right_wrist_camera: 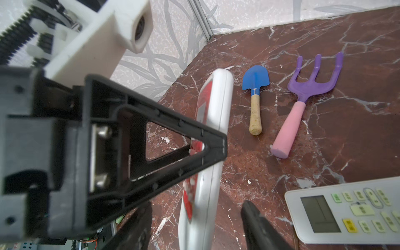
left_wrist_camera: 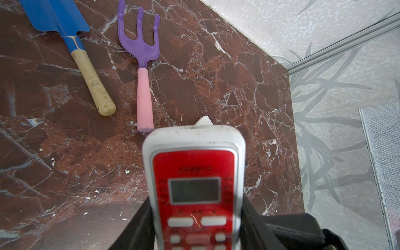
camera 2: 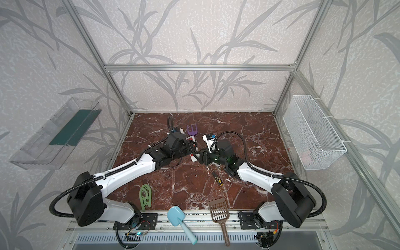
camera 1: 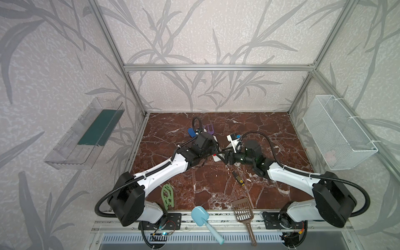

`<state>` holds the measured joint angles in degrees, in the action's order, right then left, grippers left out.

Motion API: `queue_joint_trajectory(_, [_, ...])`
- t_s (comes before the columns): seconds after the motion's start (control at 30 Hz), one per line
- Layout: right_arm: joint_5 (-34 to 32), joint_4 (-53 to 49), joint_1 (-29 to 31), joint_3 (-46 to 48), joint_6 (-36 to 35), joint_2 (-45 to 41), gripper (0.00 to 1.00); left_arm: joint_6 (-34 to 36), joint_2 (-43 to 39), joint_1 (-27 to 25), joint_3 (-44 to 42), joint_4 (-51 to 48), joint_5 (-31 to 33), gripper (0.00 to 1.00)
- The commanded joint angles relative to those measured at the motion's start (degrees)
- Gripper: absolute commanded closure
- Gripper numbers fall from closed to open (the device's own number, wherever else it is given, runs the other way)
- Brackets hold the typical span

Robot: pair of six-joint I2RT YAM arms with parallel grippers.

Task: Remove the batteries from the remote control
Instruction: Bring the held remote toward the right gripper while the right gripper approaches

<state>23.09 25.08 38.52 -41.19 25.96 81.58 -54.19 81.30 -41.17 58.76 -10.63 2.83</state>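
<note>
Top views: red-faced white plastic remote control [camera 1: 216, 159] [camera 2: 193, 159] mid-table over the brown marble tabletop [camera 1: 194, 184], between both arms.
Left wrist: left gripper [left_wrist_camera: 195, 207] clamped on the remote's sides.
Right wrist: right gripper [right_wrist_camera: 197, 207] parted, straddling the remote's end with gaps either side; batteries hidden.

white remote [left_wrist_camera: 194, 173] with red face, purple-pink rake [left_wrist_camera: 141, 52], blue shovel [left_wrist_camera: 54, 17], white-veined brown tabletop [left_wrist_camera: 216, 86].
</note>
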Motion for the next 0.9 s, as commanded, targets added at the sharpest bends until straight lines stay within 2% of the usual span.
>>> queue_joint_trajectory(0.0, [0.55, 2.52, 0.81, -2.16, 0.15, 1.76, 0.42, -1.04, -2.88, 0.28, -0.62, 3.04, 0.14, 0.65])
queue_joint_trajectory(0.33, [-0.90, 3.45, 2.08, -3.37, -1.36, 3.31, 0.74, -1.86, -4.74, 0.86, -2.35, 5.36, -0.34, 0.65])
queue_joint_trajectory(0.4, [-1.28, 2.91, 2.26, -3.67, -2.53, 3.06, 0.81, -2.16, -5.01, 0.98, -2.76, 5.40, -0.28, 0.62])
queue_joint_trajectory(0.47, [-2.03, 1.90, 2.43, -3.97, -4.42, 2.81, 0.87, -2.38, -5.34, 1.03, -3.16, 5.49, -0.22, 0.48])
queue_joint_trajectory(0.5, [-2.37, 1.23, 2.57, -4.15, -6.00, 2.53, 0.89, -2.53, -5.75, 1.16, -3.44, 5.58, -0.15, 0.35])
queue_joint_trajectory(0.57, [-3.61, -0.34, 2.85, -4.34, -9.95, 2.15, 0.90, -2.85, -6.68, 1.37, -4.07, 5.67, 0.07, 0.11])
queue_joint_trajectory(0.6, [-4.80, -1.34, 3.11, -4.45, -12.97, 1.80, 0.91, -3.01, -7.27, 1.63, -4.32, 5.42, 0.17, 0.04])
queue_joint_trajectory(0.63, [-6.45, -2.54, 3.45, -4.44, -16.54, 1.45, 0.91, -2.78, -7.99, 1.94, -4.34, 4.72, 0.32, 0.01])
queue_joint_trajectory(0.73, [-14.62, -4.01, 5.37, -3.37, -29.91, 0.22, 0.94, -2.08, -11.00, 3.42, -3.64, 0.21, 1.88, 0.00])
queue_joint_trajectory(0.87, [-26.11, -0.82, 7.90, -1.22, -46.51, 0.37, 0.98, -1.25, -14.97, 5.97, -2.27, -6.44, 3.35, 0.03])
